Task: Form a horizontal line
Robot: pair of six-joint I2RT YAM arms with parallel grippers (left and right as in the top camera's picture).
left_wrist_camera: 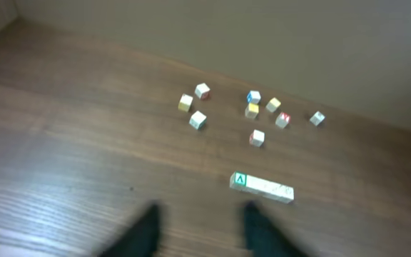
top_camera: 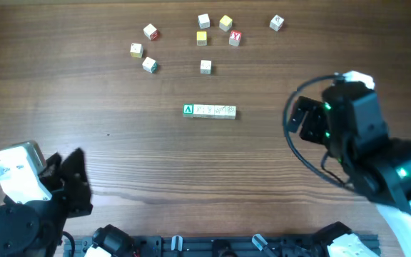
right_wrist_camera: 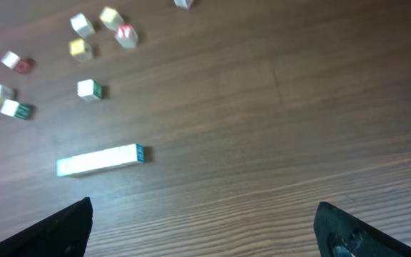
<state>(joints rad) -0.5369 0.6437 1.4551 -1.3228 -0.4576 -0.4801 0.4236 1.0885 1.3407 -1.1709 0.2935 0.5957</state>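
- The horizontal line (top_camera: pixel 209 111) sits mid-table, its cubes edge to edge. The green end face has a white mark that looks like an A; the other faces are too faint to read.
- Loose cubes (top_camera: pixel 204 36) lie scattered beyond it.
- There's a dark wood-grain table (top_camera: pixel 84 93) and a pale wall (left_wrist_camera: pixel 298 43).
- The left gripper (left_wrist_camera: pixel 202 232) is parted and empty; the right gripper (right_wrist_camera: pixel 205 235) is spread wide and empty.

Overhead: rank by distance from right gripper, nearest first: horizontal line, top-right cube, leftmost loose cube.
1. horizontal line, table centre, just left of the right gripper.
2. top-right cube, far side of the table.
3. leftmost loose cube, far left of the scatter.
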